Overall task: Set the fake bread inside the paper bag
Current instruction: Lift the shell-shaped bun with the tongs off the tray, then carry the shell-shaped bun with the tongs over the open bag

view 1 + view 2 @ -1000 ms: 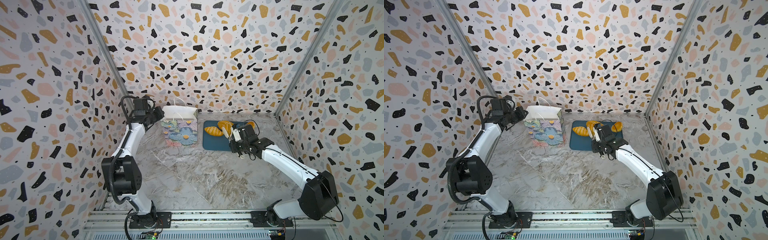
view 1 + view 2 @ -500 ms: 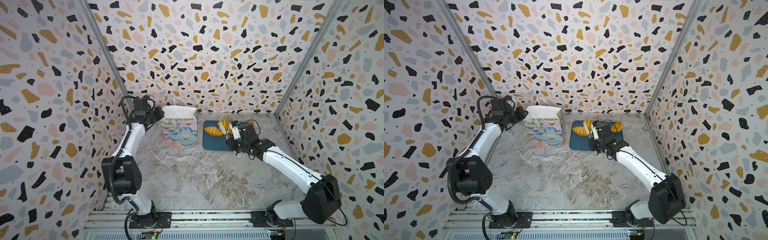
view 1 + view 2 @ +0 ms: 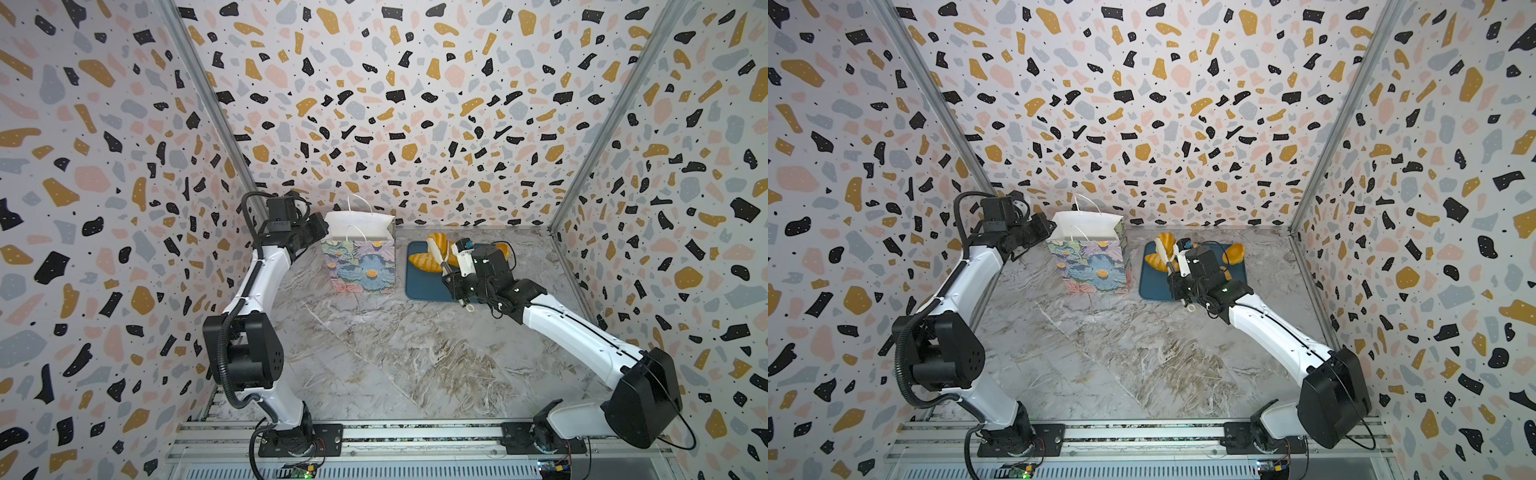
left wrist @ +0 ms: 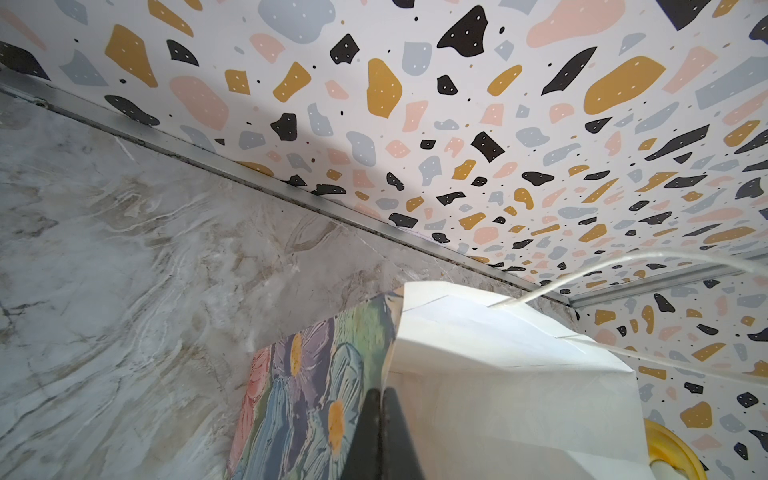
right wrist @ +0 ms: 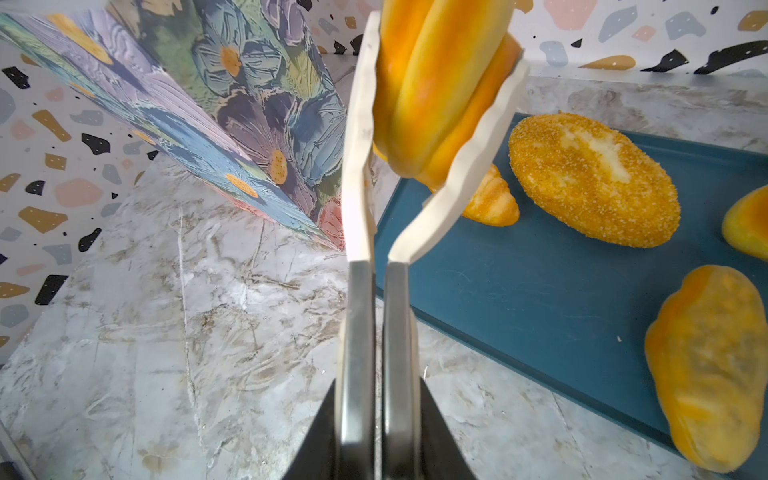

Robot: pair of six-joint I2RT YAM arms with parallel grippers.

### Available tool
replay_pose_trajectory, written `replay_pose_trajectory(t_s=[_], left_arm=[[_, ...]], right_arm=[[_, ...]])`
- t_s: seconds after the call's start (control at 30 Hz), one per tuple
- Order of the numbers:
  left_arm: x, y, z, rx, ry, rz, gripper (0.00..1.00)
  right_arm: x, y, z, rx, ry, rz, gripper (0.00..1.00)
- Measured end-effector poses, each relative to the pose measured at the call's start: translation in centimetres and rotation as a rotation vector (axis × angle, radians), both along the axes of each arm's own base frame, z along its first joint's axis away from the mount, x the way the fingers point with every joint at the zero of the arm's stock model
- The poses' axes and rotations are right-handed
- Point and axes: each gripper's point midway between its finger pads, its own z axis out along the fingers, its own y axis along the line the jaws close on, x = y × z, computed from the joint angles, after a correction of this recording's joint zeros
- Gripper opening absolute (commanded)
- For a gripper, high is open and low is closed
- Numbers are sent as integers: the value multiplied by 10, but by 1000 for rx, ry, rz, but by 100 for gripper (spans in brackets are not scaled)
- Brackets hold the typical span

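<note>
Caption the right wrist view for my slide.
Right gripper holds a ridged fake bread above the teal tray, near the paper bag.

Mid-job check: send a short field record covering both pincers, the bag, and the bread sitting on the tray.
left pincer: shut on the rim of the paper bag
right pincer: shut on a striped bread, held above the tray
paper bag: upright, mouth open, inside not visible
bread on tray: at least four, including the speckled loaf
progress: held bread is beside the bag, not yet over its mouth
</note>
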Motion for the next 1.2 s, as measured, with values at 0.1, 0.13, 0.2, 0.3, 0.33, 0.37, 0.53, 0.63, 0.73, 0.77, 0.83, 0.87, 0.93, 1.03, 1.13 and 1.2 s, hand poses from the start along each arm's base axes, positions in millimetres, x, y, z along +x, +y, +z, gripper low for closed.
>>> replay_pose_trajectory(t_s=[0.1,0.13,0.2,0.3,0.33,0.37,0.53,0.63,0.73,0.77,0.83,0.87,0.93,1.03,1.13,1.2], left_arm=[[0,0,0,0,0,0,0],[0,0,0,0,0,0,0],[0,0,0,0,0,0,0],[0,0,0,0,0,0,0],[0,0,0,0,-1,0,0],[0,0,0,0,0,0,0],[0,0,0,0,0,0,0],[0,0,0,0,0,0,0],[0,0,0,0,0,0,0],[0,0,0,0,0,0,0],[0,0,0,0,0,0,0],[0,0,0,0,0,0,0],[0,0,0,0,0,0,0],[0,0,0,0,0,0,0],[0,0,0,0,0,0,0],[0,0,0,0,0,0,0]], right_arm=[[0,5,4,16,-13,8,17],[0,6,6,23,-18,10,17],[1,9,10,36,-27,13,16],[1,14,16,57,-39,22,16],[1,15,19,64,-43,25,16],[1,18,22,75,-50,32,16],[0,28,33,118,-73,53,16],[-1,32,39,139,-82,64,16],[-2,38,48,162,-96,75,16],[-2,40,51,170,-100,80,16],[-3,45,58,184,-109,92,16],[-4,48,62,190,-114,100,16],[-4,54,69,201,-124,114,16],[-4,63,78,214,-138,131,16],[-4,70,83,222,-146,144,16],[-4,74,87,228,-151,152,16]])
